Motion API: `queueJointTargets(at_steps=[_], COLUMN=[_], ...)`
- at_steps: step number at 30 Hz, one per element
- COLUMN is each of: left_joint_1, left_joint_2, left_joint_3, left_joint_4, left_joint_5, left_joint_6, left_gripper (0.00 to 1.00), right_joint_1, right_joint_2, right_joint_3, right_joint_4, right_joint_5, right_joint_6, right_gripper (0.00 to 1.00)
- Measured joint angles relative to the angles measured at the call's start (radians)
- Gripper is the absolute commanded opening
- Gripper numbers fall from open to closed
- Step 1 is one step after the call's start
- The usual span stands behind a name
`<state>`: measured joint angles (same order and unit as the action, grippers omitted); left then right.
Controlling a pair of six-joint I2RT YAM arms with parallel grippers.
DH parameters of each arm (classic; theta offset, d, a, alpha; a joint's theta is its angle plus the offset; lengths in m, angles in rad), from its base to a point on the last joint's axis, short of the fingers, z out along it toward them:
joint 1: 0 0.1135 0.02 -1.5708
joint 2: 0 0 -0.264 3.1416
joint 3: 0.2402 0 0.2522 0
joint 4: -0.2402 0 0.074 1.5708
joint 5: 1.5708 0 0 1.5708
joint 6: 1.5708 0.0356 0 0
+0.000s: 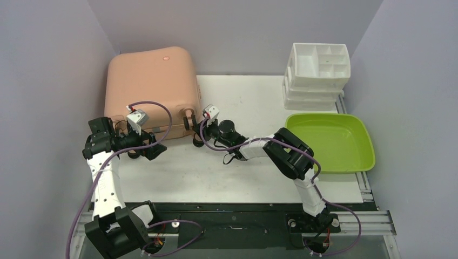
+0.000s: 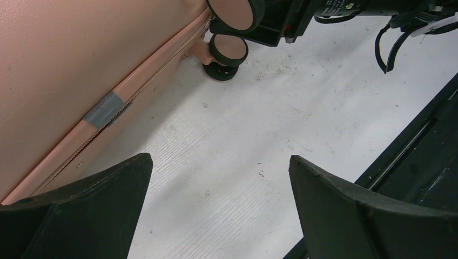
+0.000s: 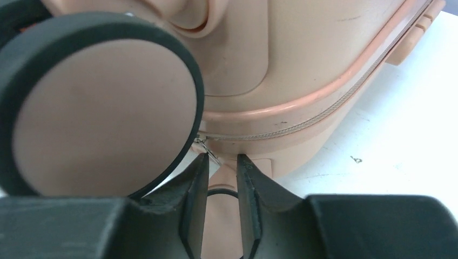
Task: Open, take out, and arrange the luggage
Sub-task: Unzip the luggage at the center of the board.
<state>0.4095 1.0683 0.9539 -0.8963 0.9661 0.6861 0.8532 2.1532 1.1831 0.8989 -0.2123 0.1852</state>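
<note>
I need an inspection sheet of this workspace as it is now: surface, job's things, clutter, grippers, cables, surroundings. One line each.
Surface: white table, small scuffs and specks, no spill seen.
Job's things: luggage lying flat at the far left, closed; grey tape patch over its zipper seam.
Clutter: lime-green tray at the right; white organizer behind it.
Grippers: left gripper wide open, holding nothing, at the luggage's near side; right gripper with jaws nearly together at the zipper pull beside a caster wheel, grip not certain.
Cables: purple cables along both arms, one loop over the luggage.
Surroundings: grey walls on three sides.
</note>
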Motion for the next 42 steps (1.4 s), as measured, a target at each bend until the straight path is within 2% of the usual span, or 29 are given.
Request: queueJointTargets(at_steps=[4,7,9,12,14,17,21,27,36,42], left_joint_1=[0.000,0.000,0.000,0.000,0.000,0.000,0.000,0.000,0.000,0.000], left_joint_2=[-0.005,-0.005,-0.005,-0.008,-0.012,-0.015,-0.021,-0.031,-0.037,-0.040], left_joint_3=[0.001,0.001,0.005,0.016,0.019,0.024,0.027,0.029,0.029,0.029], left_joint_4=[-0.002,-0.004,-0.009,-0.011,-0.012,-0.013,-0.013,-0.014,-0.014,-0.016], left_joint_5=[0.000,0.000,0.000,0.000,0.000,0.000,0.000,0.001,0.001,0.001], left_joint_6=[-0.004,-0.011,-0.017,-0.023,-0.026,-0.031,-0.040,-0.050,-0.054,-0.054], left_gripper=[0.96,0.96,0.96,0.96,0.96,0.96,0.96,0.96,0.96,0.96], right_joint_1=[0.002,0.006,0.007,0.005,0.004,0.004,0.003,0.011,0.006,-0.023], right_joint_2=[0.000,0.000,0.000,0.003,0.004,0.005,0.013,0.047,0.067,0.066], right_joint_3=[0.027,0.040,0.042,0.042,0.039,0.034,0.034,0.080,0.134,0.150], right_joint_4=[-0.063,-0.102,-0.103,-0.079,-0.063,-0.041,-0.028,-0.047,-0.078,-0.137], right_joint_5=[0.022,0.024,0.021,-0.023,-0.051,-0.094,-0.114,-0.126,-0.116,-0.109], right_joint_6=[0.004,0.010,0.019,0.056,0.080,0.102,0.112,0.108,0.131,0.195], right_gripper=[0.13,0.15,0.20,0.39,0.49,0.52,0.49,0.30,0.23,0.26])
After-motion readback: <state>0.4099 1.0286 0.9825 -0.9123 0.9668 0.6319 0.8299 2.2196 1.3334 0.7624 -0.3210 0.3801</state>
